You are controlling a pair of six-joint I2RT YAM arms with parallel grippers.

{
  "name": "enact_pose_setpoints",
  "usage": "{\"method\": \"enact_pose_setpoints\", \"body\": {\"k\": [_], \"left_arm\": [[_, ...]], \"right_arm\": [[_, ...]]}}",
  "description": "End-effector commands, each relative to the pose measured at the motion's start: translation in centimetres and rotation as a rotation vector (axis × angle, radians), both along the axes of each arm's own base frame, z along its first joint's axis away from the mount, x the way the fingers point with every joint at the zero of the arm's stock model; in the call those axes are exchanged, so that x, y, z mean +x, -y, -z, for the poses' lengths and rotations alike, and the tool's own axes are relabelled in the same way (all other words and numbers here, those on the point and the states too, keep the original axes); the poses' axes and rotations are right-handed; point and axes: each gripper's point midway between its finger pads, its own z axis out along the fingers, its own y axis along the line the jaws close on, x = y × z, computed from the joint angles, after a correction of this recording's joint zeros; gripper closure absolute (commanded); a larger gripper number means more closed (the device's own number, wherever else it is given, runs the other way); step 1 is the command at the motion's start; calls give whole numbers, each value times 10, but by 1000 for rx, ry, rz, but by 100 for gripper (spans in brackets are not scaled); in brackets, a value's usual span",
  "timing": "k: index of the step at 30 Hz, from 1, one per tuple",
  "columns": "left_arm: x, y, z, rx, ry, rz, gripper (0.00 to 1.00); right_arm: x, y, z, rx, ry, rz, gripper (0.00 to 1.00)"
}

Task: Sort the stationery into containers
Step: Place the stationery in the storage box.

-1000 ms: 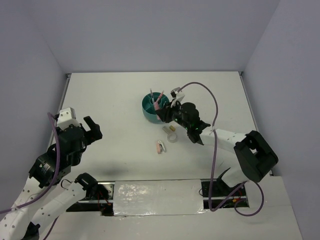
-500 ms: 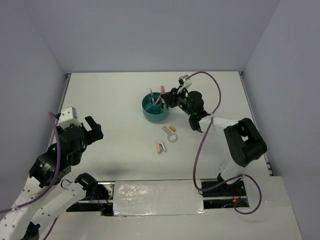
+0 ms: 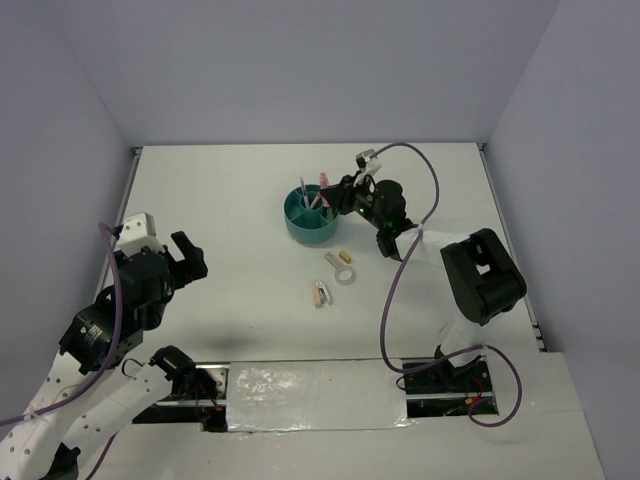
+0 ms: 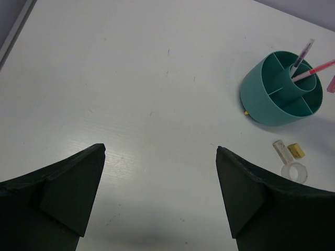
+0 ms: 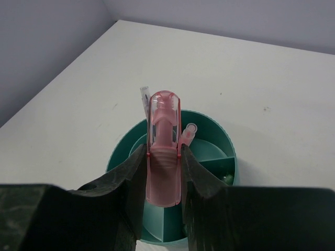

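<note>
Working a white tabletop [image 3: 220,200] boxed in by pale lilac walls [image 3: 300,70], you've got the right gripper [image 5: 164,166] pinching the pink capsule [image 5: 164,123] just above the teal organiser [image 5: 222,141] (two pens [image 4: 302,52] standing in its centre cup), left gripper [image 4: 160,150] spread wide, well off to the side.

The organiser [image 3: 308,222] stands on the tabletop [image 3: 220,200], just behind the middle. Two pens [image 4: 302,52] stand in its middle cup. A capsule [image 5: 165,125] sits between the fingers of the right hand [image 5: 163,157], above the organiser, maybe over the middle cup. In front lie a small piece [image 3: 345,256], a tape ring [image 3: 345,275] and, nearest, a clip [image 3: 320,293]. The left hand [image 3: 183,258] is far off left.
</note>
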Motion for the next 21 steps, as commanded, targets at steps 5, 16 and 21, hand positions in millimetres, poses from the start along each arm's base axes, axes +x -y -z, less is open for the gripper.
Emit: {"method": "enact_pose_setpoints", "body": {"k": [5, 16, 21], "left_arm": [[5, 4, -4, 7, 21, 18, 1], [5, 5, -4, 9, 21, 31, 1], [5, 7, -4, 7, 22, 39, 1]], "right_arm": [[9, -2, -9, 26, 52, -1, 67], [17, 4, -1, 18, 43, 15, 54], [17, 4, -4, 19, 52, 9, 40]]}}
